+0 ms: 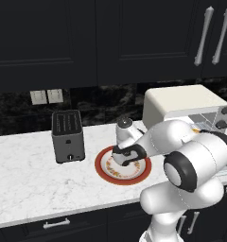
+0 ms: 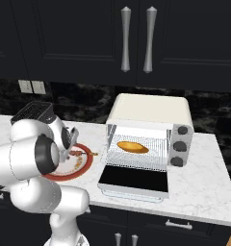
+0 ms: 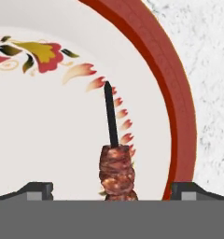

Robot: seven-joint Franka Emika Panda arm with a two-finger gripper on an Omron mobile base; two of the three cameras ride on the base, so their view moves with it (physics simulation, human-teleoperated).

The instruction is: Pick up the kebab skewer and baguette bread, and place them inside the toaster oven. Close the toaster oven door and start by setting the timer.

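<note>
The kebab skewer (image 3: 115,173) lies on the red-rimmed plate (image 3: 175,93), its dark stick pointing away from the hand. My gripper (image 3: 115,192) is open low over the plate, one fingertip (image 3: 37,190) on each side of the meat chunks, touching nothing. In the right base view the skewer (image 2: 83,153) shows on the plate (image 2: 86,166) beside my hand. The baguette bread (image 2: 133,147) lies on the wire rack inside the cream toaster oven (image 2: 151,109). The toaster oven door (image 2: 133,180) hangs open, flat toward the counter's front.
A dark grey slot toaster (image 1: 68,136) stands left of the plate (image 1: 102,169). Grey knobs (image 2: 180,145) run down the oven's right side. Dark cabinets hang overhead, and the marble counter's front edge (image 1: 49,215) is close below the plate.
</note>
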